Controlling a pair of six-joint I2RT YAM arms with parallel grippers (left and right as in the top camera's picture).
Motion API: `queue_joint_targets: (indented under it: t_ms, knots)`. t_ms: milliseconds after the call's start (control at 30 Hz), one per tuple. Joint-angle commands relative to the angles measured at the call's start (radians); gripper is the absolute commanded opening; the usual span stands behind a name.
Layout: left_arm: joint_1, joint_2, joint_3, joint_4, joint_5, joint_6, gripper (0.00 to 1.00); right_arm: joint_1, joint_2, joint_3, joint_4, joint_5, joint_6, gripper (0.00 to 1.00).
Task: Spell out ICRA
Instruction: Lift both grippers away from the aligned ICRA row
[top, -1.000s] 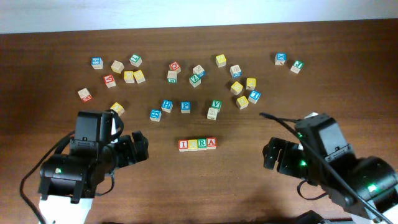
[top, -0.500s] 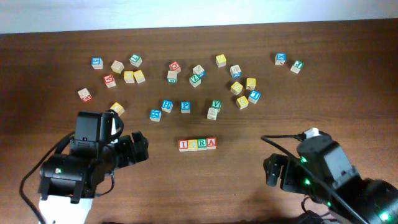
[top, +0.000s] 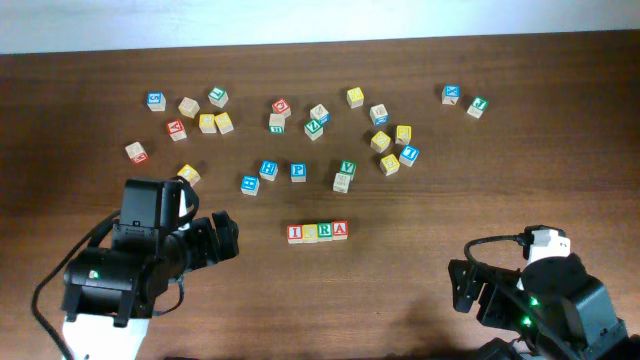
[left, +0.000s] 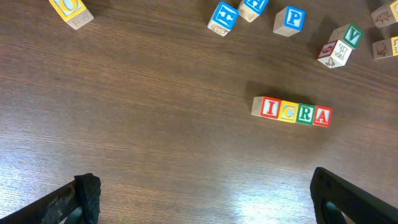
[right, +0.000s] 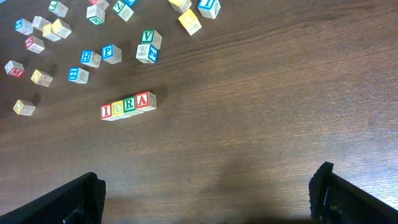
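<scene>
Four small wooden cubes stand touching in a row at the table's middle: red-lettered I (top: 295, 233), yellow C (top: 310, 232), green-lettered R (top: 325, 231), red-lettered A (top: 340, 230). The left wrist view shows the same row, I (left: 270, 107) through A (left: 322, 116); the right wrist view shows it from I (right: 107, 111) to A (right: 143, 100). My left gripper (top: 225, 237) is open, left of the row and apart from it. At the bottom right, my right gripper (top: 465, 283) is open, far from the row. Both hold nothing.
Several loose letter cubes lie scattered across the far half of the brown table (top: 400, 210), among them a blue P (top: 298, 171), a blue H (top: 268, 169) and a green V (top: 347, 167). A yellow cube (top: 188, 174) lies close to my left arm.
My right arm has drawn back toward the table's near right corner, away from the row. The left arm and the cubes have not moved.
</scene>
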Motion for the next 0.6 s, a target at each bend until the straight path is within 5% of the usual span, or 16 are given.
queue_joint_targets:
  t_ms: [0,333,567]
  knots:
    - [0.005,-0.002,0.009,-0.001,-0.007,0.012,0.99,0.007,0.001,-0.009,0.000,0.024,0.004,0.98]
    - [0.005,-0.002,0.009,-0.001,-0.007,0.012,0.99,0.002,-0.003,-0.011,0.001,0.037,0.003,0.98]
    - [0.005,-0.002,0.009,-0.001,-0.007,0.012,0.99,-0.181,-0.048,-0.095,0.034,0.051,-0.045,0.98]
